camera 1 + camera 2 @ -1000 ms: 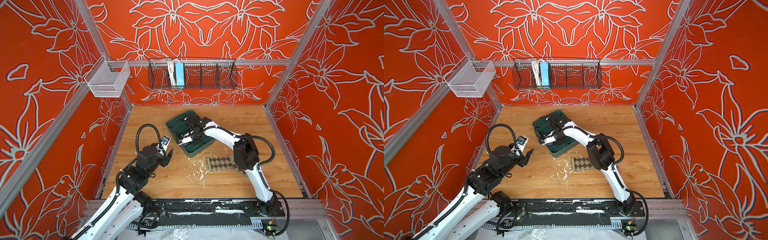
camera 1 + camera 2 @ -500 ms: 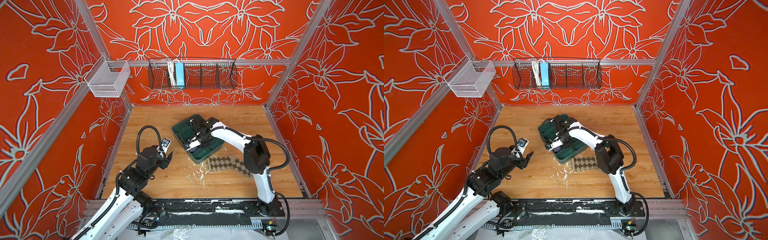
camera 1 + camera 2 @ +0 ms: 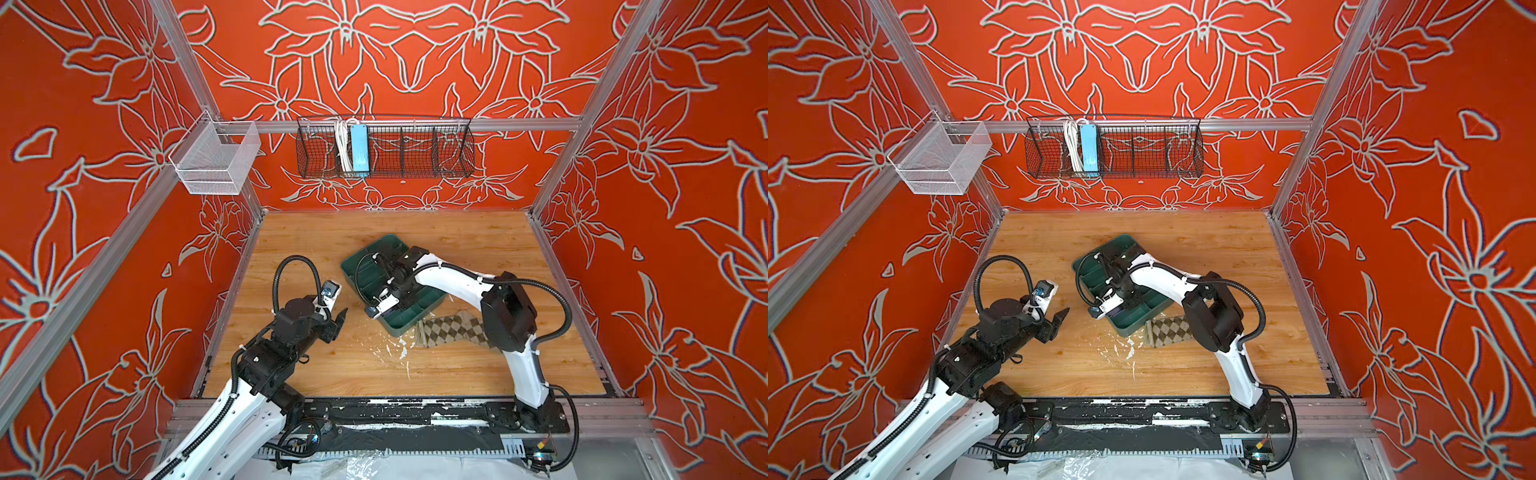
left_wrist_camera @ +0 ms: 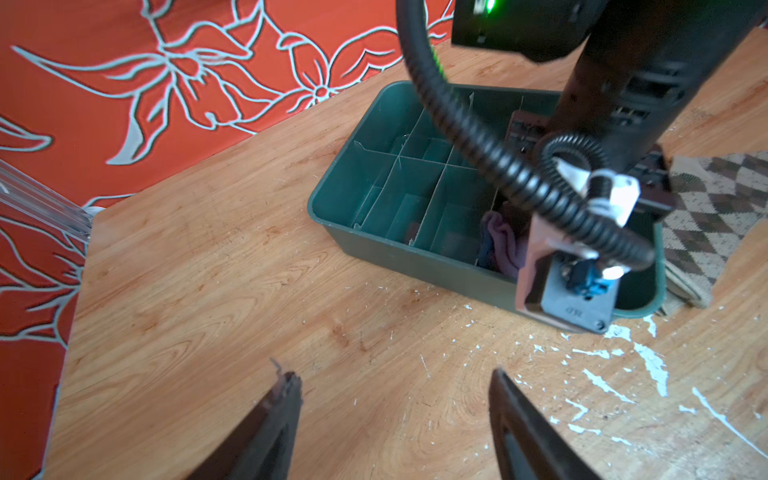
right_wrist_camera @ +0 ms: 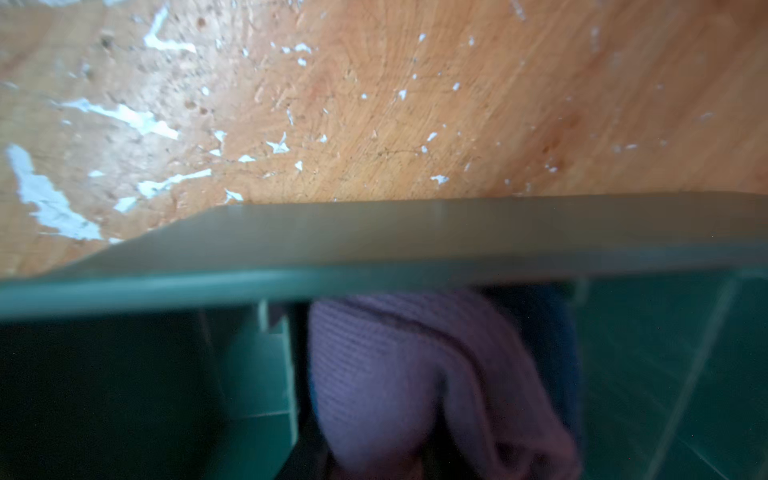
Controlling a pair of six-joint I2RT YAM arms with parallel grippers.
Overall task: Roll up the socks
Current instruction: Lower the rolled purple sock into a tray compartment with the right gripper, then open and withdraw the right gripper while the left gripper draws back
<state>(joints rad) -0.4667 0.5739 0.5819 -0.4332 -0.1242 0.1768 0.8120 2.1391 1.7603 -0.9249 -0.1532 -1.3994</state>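
**Purple sock in the green tray, argyle one lying beside it**

Using the green tray (image 3: pixel 399 328) as the landmark. It sits skewed on the wooden table (image 3: pixel 478 232), roughly mid-table. Plenty of bare wood behind it toward the back wall and in front of it toward the black front rail (image 3: pixel 415 415) — the chipped white patch (image 3: pixel 395 349) lies just off its near corner. To the tray's left there's open table up to the left gripper (image 3: pixel 338 320), which hovers well apart from the tray with its fingers (image 4: pixel 274 415) spread wide and nothing between them.

The argyle sock (image 3: pixel 453 330) lies flat just beside the tray's near-right corner, long axis running away from the tray toward the right wall. Its cuff end touches or slips under the tray rim (image 4: pixel 681 291); the far end is hidden behind the right arm (image 3: pixel 507 316).

The tray is split by dividers into compartments. The purple sock (image 4: pixel 505 245) is bunched up in one along the near wall, with a bit of blue showing beside it (image 5: pixel 415 374). The other visible compartments look bare.

The right gripper (image 3: pixel 401 293) reaches down into the tray over that sock — its fingertips are most likely closed on the sock.
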